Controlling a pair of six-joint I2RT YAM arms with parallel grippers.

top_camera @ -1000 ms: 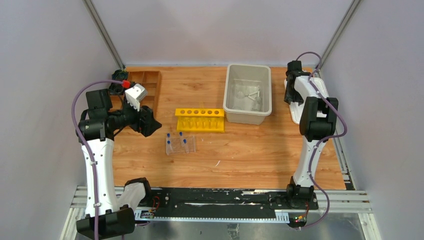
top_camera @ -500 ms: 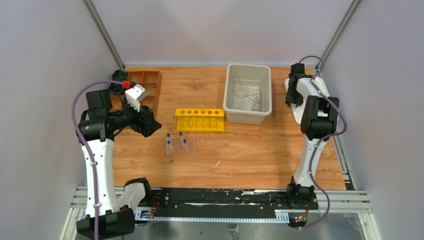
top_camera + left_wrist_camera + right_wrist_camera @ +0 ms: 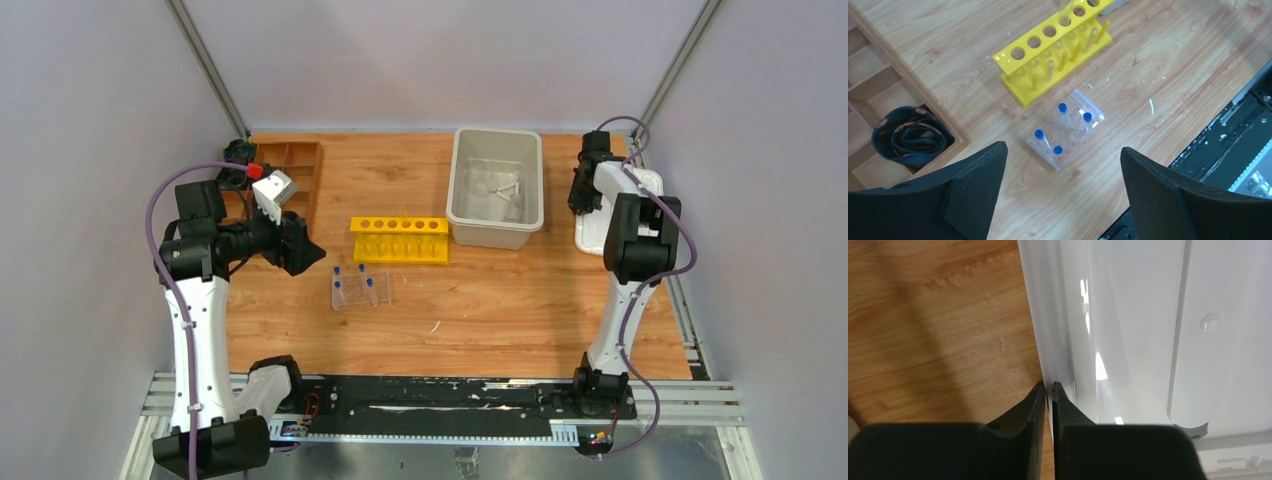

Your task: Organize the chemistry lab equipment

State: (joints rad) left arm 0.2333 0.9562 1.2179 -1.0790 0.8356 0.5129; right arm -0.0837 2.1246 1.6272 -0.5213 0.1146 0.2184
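Note:
A clear plastic rack with several blue-capped tubes stands mid-table, in front of a yellow tube rack. A white triangle and clear glassware lie in a pale bin; the bowl cannot be made out. My left gripper is open and empty, high above the table; the left wrist view shows its jaws wide apart over the clear rack. My right gripper is at the far right, shut on the thin rim of a flat white lid.
A brown wooden compartment tray sits at the far left, with a black coiled thing in one compartment. The white lid lies along the table's right edge. The yellow rack holds one clear tube.
My right arm has shifted a little, and more of the white lid shows beside it. My left arm has barely moved.

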